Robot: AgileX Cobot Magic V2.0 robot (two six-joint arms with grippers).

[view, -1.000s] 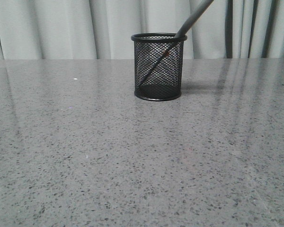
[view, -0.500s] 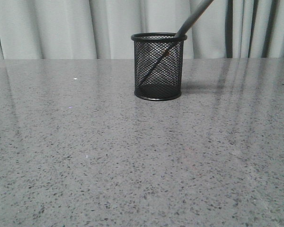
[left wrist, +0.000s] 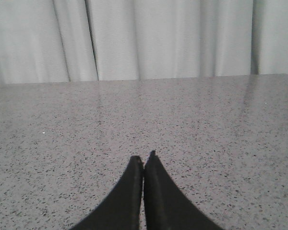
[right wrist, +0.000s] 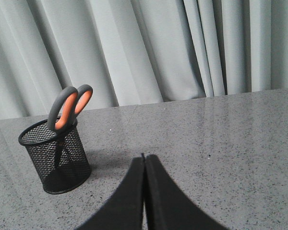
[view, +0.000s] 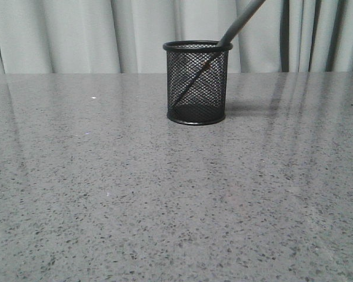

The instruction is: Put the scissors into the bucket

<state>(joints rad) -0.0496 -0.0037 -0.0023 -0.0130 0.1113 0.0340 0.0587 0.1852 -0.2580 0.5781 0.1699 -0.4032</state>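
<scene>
The bucket [view: 197, 82], a black wire-mesh cup, stands upright on the grey speckled table near its far edge. The scissors [view: 240, 23] stand inside it, blades down, leaning to the right, with the grey handles sticking out over the rim. The right wrist view shows the bucket [right wrist: 55, 158] and the scissors' grey, orange-lined handle loops [right wrist: 69, 106]. My right gripper [right wrist: 144, 157] is shut and empty, apart from the bucket. My left gripper [left wrist: 143, 157] is shut and empty over bare table. Neither gripper shows in the front view.
A pale pleated curtain [view: 76, 35] hangs behind the table's far edge. The speckled grey table [view: 165, 200] spreads wide in front of the bucket.
</scene>
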